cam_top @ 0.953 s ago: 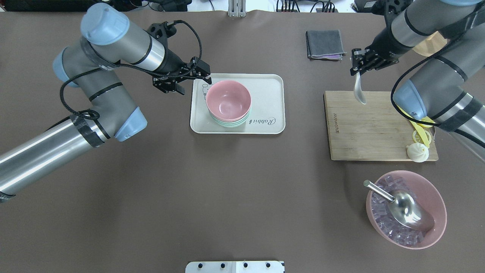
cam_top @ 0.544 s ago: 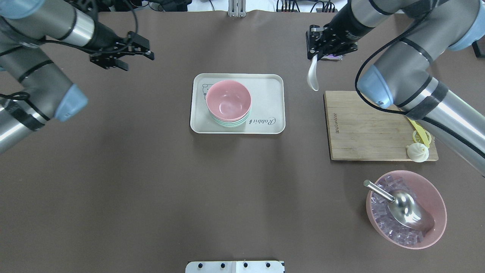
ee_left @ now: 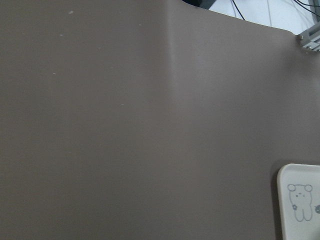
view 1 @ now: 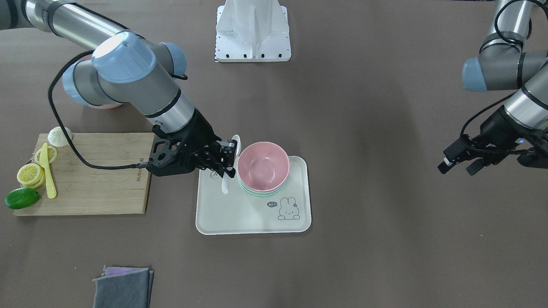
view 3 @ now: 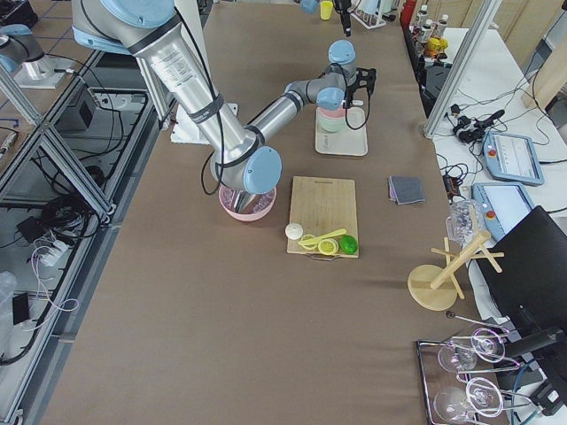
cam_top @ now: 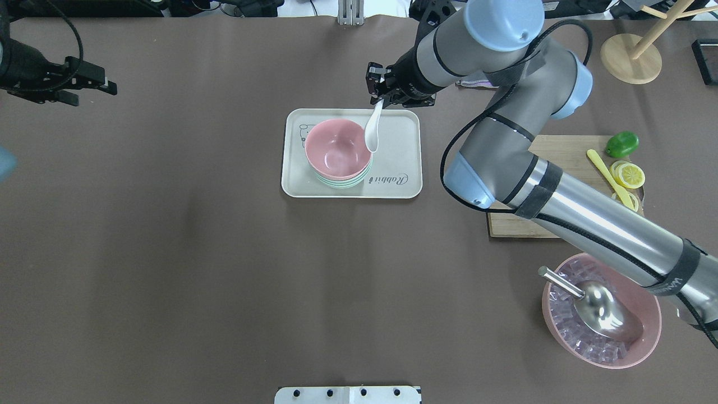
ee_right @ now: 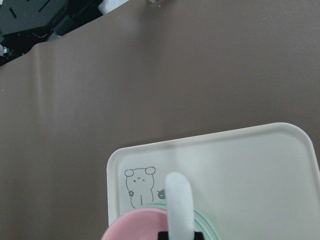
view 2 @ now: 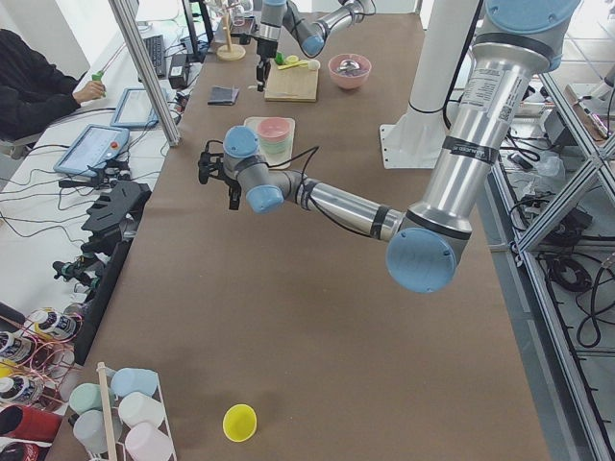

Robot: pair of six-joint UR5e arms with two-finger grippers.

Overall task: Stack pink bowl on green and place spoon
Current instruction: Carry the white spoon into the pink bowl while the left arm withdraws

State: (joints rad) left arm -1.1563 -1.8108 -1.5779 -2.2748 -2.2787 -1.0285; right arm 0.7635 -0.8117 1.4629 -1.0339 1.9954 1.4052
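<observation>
The pink bowl [cam_top: 338, 150] sits nested on the green bowl [cam_top: 343, 183] on the cream tray [cam_top: 399, 140]. My right gripper [cam_top: 381, 96] is shut on the handle of the white spoon [cam_top: 372, 132] above the tray's far edge. The spoon hangs down with its scoop beside the pink bowl's rim. The front view shows the gripper [view 1: 229, 159], spoon [view 1: 225, 182] and pink bowl [view 1: 263, 164]. The right wrist view shows the spoon [ee_right: 179, 205] over the tray [ee_right: 240, 170]. My left gripper [cam_top: 104, 84] is open and empty at the table's far left, also seen in the front view [view 1: 457, 166].
A wooden cutting board [cam_top: 566, 150] with a lime [cam_top: 621, 143], lemon slices [cam_top: 629, 175] and a yellow knife [cam_top: 601, 165] lies to the tray's right. A larger pink bowl of ice with a metal scoop [cam_top: 601, 307] stands at the near right. A grey cloth [view 1: 122, 288] lies beyond the board.
My right arm has carried the spoon leftward from above the cutting board to the tray beside the bowls. My left arm has pulled away from the tray to the far left.
</observation>
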